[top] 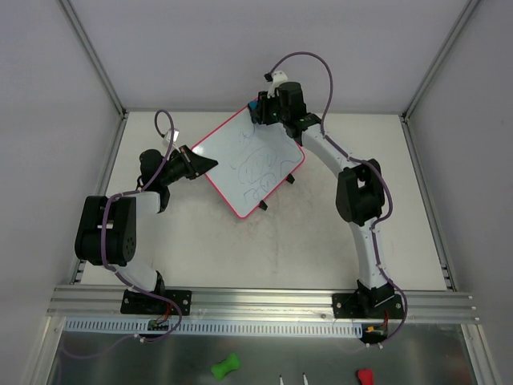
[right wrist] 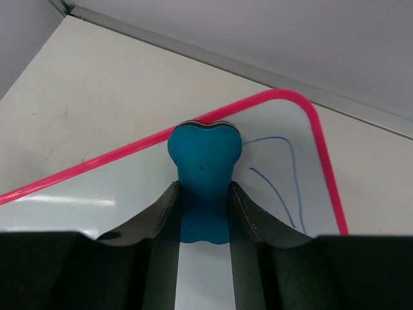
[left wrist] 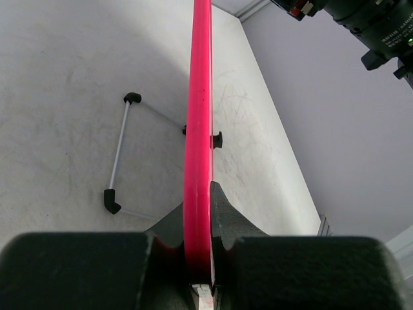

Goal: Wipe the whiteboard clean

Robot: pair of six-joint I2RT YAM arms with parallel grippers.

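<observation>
Whiteboard (top: pixel 250 164): above table (top: pixel 321 249), turned diagonal, pink frame, two black clips (top: pixel 290 178) on edge toward R arm's base. Blue scribbles (top: pixel 255 167) over middle of face; no wiped patch evident from top cam.

L gripper (top: pixel 207 164): at board's corner toward L arm. Jaws clamped on pink frame, edge pinched between both fingers per L wrist cam. Bracing role, by the look.

R gripper (top: pixel 258 108): at board's far corner, closed on blue eraser (right wrist: pixel 205 165). Eraser's lobed end right at frame, just inside that corner, beside two thin blue lines.

Step, as judged: very start of wiping. Eraser at far corner, bulk of marks not yet rubbed.

Next move prob. calls for: eraser pressed flat on face, swept from far corner toward clip edge in overlapping passes, firm L grip against sliding or pivoting. Possible snag: eraser riding up on frame instead of face.

Hidden / unclear:
- Eraser-to-face contact not confirmable; R wrist view along eraser, rubbing side out of sight.
- Under board, seen from L wrist cam: thin wire stand (left wrist: pixel 119 152) w/ black feet. Board raised; propped or lifted: cannot tell.
- Board's corner under L gripper covered in top view.
- Well off board's near side, past arm bases: green bone-shaped thing (top: pixel 227 366); red thing (top: pixel 365 375) cut by frame edge, unidentified.
</observation>
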